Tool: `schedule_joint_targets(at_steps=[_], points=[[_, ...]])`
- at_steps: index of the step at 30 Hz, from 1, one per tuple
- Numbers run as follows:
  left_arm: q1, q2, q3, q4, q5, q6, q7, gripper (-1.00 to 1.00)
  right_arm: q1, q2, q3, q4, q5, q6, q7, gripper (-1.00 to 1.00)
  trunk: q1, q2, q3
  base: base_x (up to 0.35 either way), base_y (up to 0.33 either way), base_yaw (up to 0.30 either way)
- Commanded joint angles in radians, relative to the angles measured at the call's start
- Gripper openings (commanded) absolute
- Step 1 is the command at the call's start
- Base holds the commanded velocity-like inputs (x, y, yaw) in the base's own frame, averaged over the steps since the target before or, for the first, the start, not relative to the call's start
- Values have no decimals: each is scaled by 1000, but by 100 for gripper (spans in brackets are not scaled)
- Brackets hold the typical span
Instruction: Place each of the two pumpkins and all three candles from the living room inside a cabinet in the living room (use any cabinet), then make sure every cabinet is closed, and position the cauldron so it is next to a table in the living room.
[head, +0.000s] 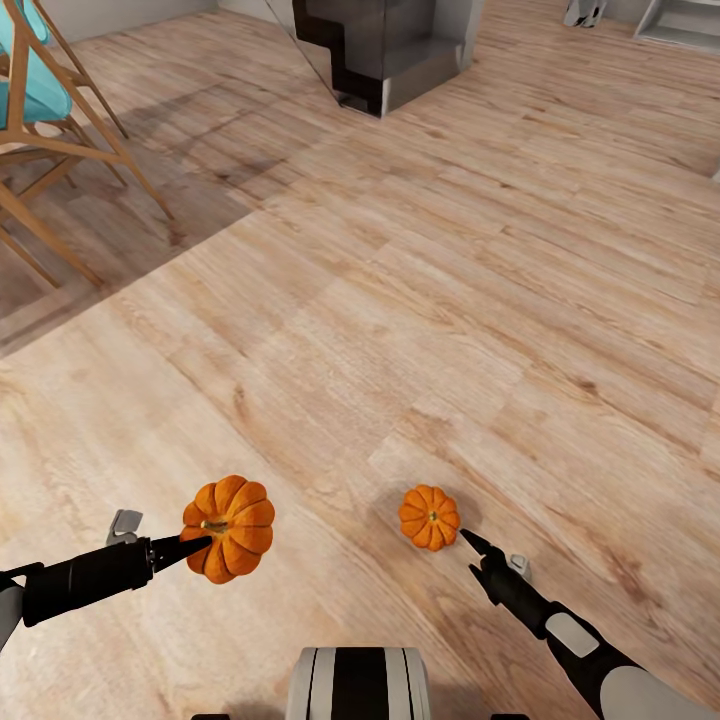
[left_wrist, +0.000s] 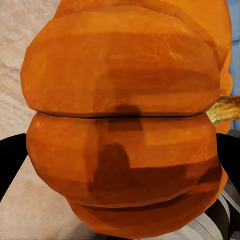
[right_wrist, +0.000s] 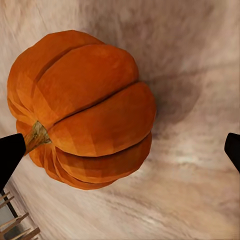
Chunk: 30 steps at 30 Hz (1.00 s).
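In the lower left of the head view the left gripper (head: 200, 545) has one pumpkin (head: 229, 528) held up clear of the floor, stem turned toward the arm. In the left wrist view that pumpkin (left_wrist: 122, 125) sits between the two dark fingers (left_wrist: 11, 162) at either edge, jaws pinching it by its flanks.

The second pumpkin (head: 430, 517) lies on the wood floor (head: 420, 300) at lower centre-right, upright, stem up. The right gripper (head: 470, 545) points at it from just below and right, near it — whether a fingertip touches it I cannot tell. In the right wrist view the jaws are spread wide, a fingertip (right_wrist: 10, 155) at each side edge, and the pumpkin (right_wrist: 82, 110) sits toward one side of the gap rather than centred; its stem (right_wrist: 37, 137) points at the near finger.

The step in hand looks like picking up this second pumpkin. To do it well, shift the right gripper sideways until the pumpkin is centred between the fingers, then push further forward so the pads pass its widest part — closing on the near curve would likely squirt it away across the floor. Grip across the ribbed flanks, not on the stem. Keep the left arm quiet meanwhile.

A wooden chair frame (head: 60, 150) stands at upper left and a dark stepped unit (head: 385, 50) at top centre.
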Motion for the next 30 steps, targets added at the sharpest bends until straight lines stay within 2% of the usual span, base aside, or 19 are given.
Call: schedule_joint_targets(at_steps=[1,18,30], points=[[0,0,0,0,1,4,1,-100,0,-1,8,1,-10,4,1,100,0,0,-1,16,9,0],[0,0,1,0,5,3,1,-100,0,0,9,0,-9,4,-15,100,0,0,-1,2,3,0],[0,0,1,1,5,4,1,-100,0,0,9,0,-9,4,-15,100,0,0,-1,29,67,0]])
